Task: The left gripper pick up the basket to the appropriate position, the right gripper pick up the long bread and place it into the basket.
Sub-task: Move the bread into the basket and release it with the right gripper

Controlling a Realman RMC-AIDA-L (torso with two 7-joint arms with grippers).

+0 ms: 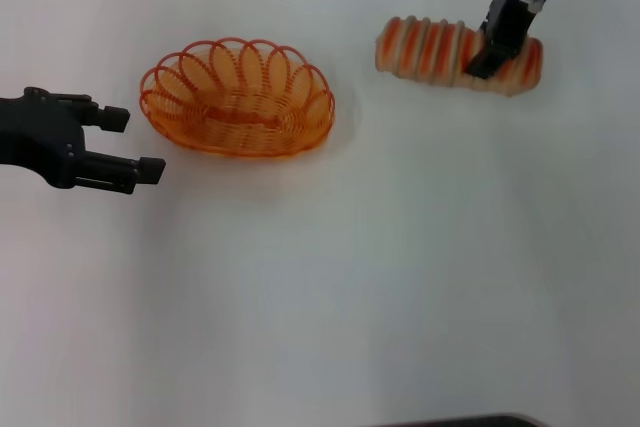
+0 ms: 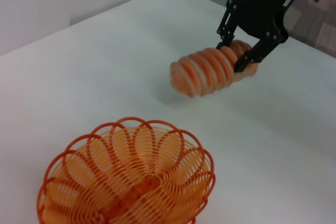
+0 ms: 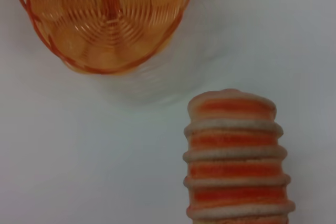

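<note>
Long bread [image 1: 440, 51] is grasped near its right end by the right gripper [image 1: 495, 57] just above the white table [image 1: 400, 277]. Well apart, the basket [image 1: 237, 97] is flanked by the released left gripper [image 1: 135, 144].

The light was bright and even, and the white counter [image 1: 320, 297] looked almost washed out. Shadows were very soft: a faint grey smudge lay under the basket [image 1: 237, 97] and a thin one under the long bread [image 1: 440, 52]. No hard glare showed anywhere. In the right wrist view the basket [image 3: 105, 19] looked fuzzy and out of focus, and the bread [image 3: 236, 161] was soft too. In the left wrist view the bread's near end [image 2: 181, 77] was blurred.
</note>
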